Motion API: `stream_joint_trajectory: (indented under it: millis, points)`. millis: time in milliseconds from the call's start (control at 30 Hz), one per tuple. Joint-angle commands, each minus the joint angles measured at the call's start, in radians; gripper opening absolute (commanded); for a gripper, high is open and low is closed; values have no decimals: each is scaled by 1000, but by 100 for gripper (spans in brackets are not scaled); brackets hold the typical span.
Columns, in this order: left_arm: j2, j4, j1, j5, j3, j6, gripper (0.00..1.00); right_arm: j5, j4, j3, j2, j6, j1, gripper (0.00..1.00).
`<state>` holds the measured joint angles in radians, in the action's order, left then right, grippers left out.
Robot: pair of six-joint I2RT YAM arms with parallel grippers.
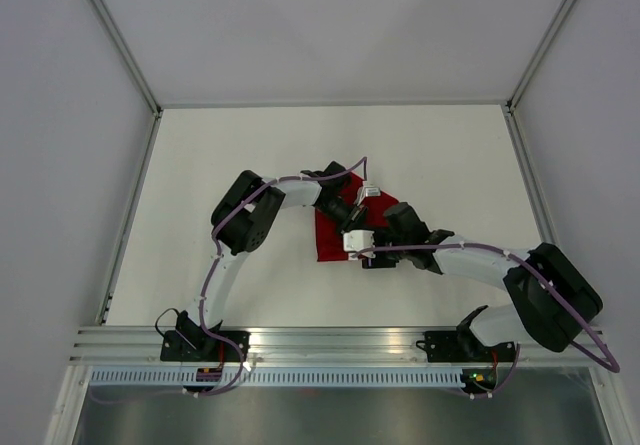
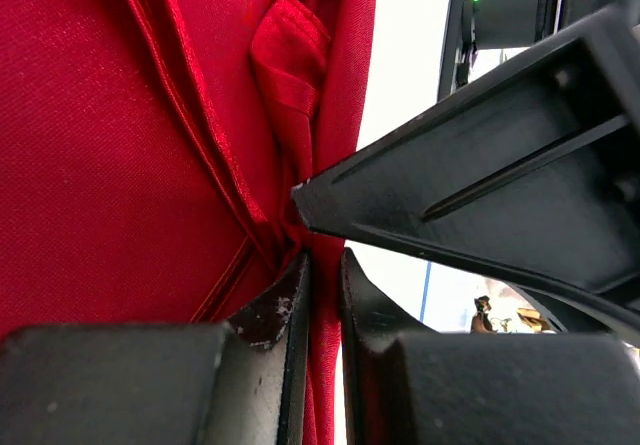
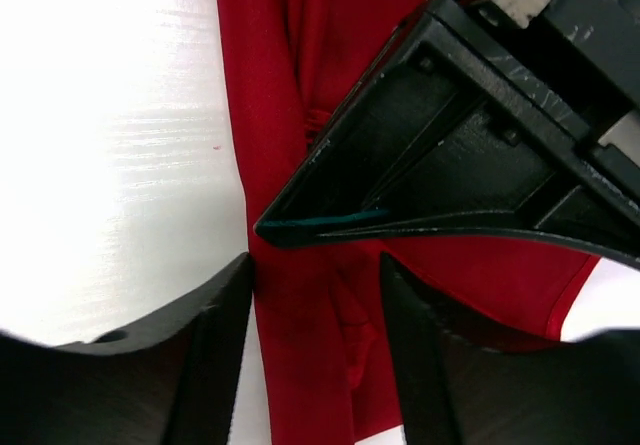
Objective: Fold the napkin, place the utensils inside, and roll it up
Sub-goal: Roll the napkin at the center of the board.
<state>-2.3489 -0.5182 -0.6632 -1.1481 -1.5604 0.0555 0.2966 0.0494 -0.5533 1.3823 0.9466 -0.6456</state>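
Note:
The red napkin (image 1: 330,240) lies bunched in the middle of the white table, mostly under both arms. My left gripper (image 1: 352,217) is shut on a thin edge of the cloth, which runs up between its fingertips (image 2: 322,260). My right gripper (image 1: 392,217) meets it from the opposite side and stands open (image 3: 315,265). Its fingers straddle a folded strip of napkin (image 3: 300,335) without pinching it. Each wrist view shows the other gripper's dark finger (image 2: 480,185) (image 3: 450,155) right in front of the jaws. The utensils are out of view.
The white table (image 1: 220,165) is bounded by grey walls on three sides. An aluminium rail (image 1: 330,340) with both arm bases runs along the near edge. Purple cables loop along the arms.

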Motion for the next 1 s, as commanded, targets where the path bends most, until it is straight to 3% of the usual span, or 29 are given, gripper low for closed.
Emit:
stream_joint_trajectory:
  millis: [0, 233, 300, 367, 567, 800, 967]
  points:
    - [-76, -43, -6, 179, 22, 17, 2, -25, -16, -8, 23, 7, -9, 57]
    - [-67, -55, 1, 180, 17, 29, 7, -10, 121, -60, 80, 26, -9, 26]
    - [-50, -57, 7, 186, 14, 27, 17, 6, 170, -85, 92, 35, -9, 22]
    - [-27, -57, 11, 206, 10, 26, 29, 19, 234, -117, 109, 35, -8, 22]
    - [111, -22, 31, 283, 14, -17, 47, 127, 394, -223, 167, 64, 44, 20]
    - [247, 62, 79, 455, 40, -118, 50, 277, 686, -420, 337, 150, 133, 20]
    - [417, 205, 129, 628, 196, -219, 50, 357, 863, -583, 467, 222, 178, 20]
